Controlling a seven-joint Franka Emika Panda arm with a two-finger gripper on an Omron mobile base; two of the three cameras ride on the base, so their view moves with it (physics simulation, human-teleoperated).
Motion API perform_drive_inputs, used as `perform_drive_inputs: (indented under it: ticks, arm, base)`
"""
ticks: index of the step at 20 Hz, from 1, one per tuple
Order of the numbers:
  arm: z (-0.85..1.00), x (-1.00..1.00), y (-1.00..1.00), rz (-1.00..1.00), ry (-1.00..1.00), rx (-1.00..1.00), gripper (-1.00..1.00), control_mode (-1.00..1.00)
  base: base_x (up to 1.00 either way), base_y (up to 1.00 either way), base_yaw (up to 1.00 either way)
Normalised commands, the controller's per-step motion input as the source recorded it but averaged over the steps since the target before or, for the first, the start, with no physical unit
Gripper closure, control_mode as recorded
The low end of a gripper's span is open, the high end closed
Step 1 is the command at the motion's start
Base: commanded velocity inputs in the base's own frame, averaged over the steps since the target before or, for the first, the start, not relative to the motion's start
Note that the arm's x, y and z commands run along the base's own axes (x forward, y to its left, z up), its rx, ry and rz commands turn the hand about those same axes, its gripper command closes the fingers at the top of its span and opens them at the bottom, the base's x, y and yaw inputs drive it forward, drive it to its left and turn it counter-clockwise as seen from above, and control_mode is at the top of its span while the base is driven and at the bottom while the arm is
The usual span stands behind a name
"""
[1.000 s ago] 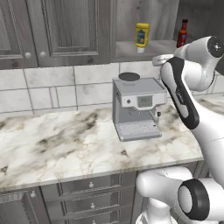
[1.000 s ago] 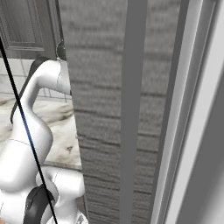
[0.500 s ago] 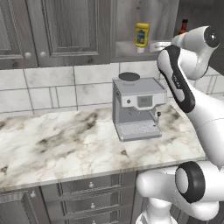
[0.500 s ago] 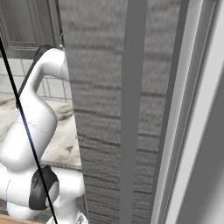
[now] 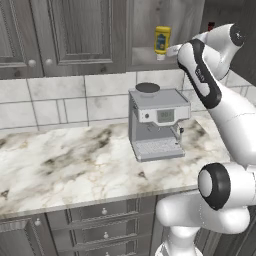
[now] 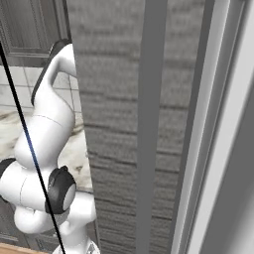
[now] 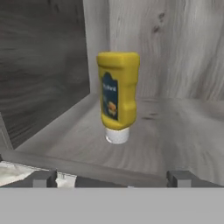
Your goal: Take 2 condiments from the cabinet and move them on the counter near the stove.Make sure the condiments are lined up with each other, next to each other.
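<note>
Currently the end effector (image 7: 111, 178) stands wide apart, holding nothing, just short of the yellow squeeze bottle (image 7: 117, 97). That bottle stands cap-down (upright) on the cabinet (image 7: 175, 127) shelf, above the coffee machine (image 5: 157, 123) on the counter (image 5: 70, 165).

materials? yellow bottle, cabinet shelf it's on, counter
Yellow bottle: looks like matte squeeze plastic, uniform colour, soft rounded edges, pale plastic cap at the bottom. Cabinet shelf: grey wood or wood-look laminate, visible grain, no gloss. Counter: polished marble or a marble-pattern slab, white-beige with dark brown veins; real or printed stone is unclear.
</note>
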Motion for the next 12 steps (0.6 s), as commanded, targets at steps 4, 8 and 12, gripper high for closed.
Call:
perform_drive_inputs:
  ticks: [4, 8, 12]
  arm:
    - [0.23, 0.25, 0.00, 0.01, 0.00, 0.00, -1.00, -1.00]
    - [0.18, 0.26, 0.04, 0.00, 0.03, 0.00, -1.00, -1.00]
    - [0.06, 0.29, 0.09, 0.00, 0.05, 0.00, -1.00, -1.00]
  base:
    - [0.00, 0.00, 0.00]
    - [0.00, 0.00, 0.00]
    - [0.00, 0.00, 0.00]
